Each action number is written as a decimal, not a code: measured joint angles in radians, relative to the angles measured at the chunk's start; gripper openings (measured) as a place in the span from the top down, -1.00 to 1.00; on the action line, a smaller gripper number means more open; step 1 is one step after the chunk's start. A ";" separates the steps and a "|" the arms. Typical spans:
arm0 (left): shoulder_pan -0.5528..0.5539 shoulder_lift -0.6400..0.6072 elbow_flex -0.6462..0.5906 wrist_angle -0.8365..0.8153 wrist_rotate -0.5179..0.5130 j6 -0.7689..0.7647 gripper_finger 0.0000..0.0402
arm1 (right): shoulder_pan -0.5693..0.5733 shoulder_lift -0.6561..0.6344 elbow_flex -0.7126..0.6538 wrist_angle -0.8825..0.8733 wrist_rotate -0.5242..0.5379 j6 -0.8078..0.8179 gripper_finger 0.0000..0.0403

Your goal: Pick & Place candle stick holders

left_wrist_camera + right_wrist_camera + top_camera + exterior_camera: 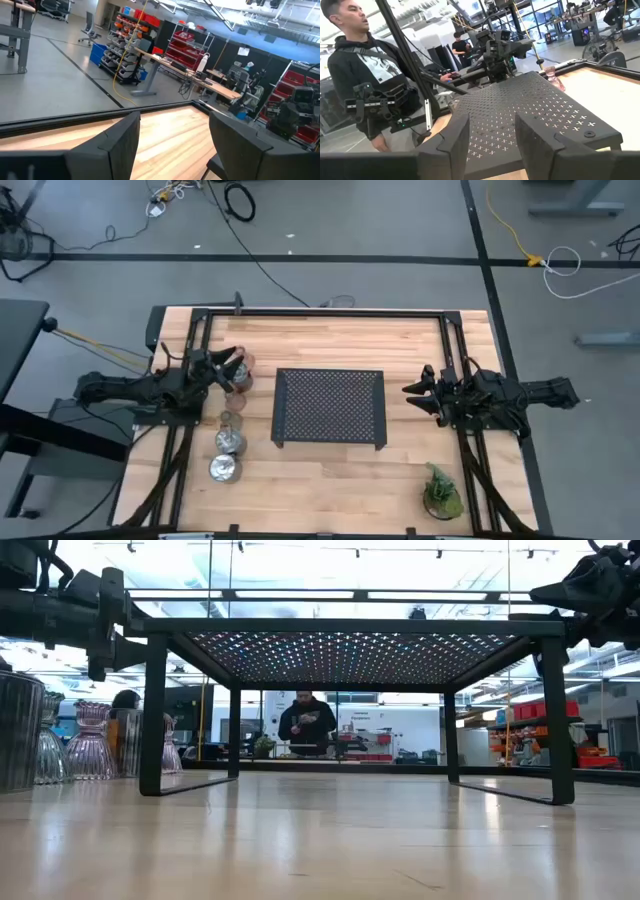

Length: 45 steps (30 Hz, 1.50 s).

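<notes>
**Both pincers raised and empty beside the tray**

The candle stick holders are seen in a row on the desk, left of the black perforated tray. The left pincer is held above the far end of that row, its fingers parted with nothing between them. The right pincer is raised just beside the tray's right edge, fingers likewise apart and empty. A potted plant stands near the front right corner. A person is seen beyond the desk.
</notes>
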 joint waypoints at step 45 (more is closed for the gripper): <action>0.000 0.000 0.000 -0.004 -0.008 0.034 -0.21 | 0.000 0.000 0.000 0.000 0.000 0.000 0.22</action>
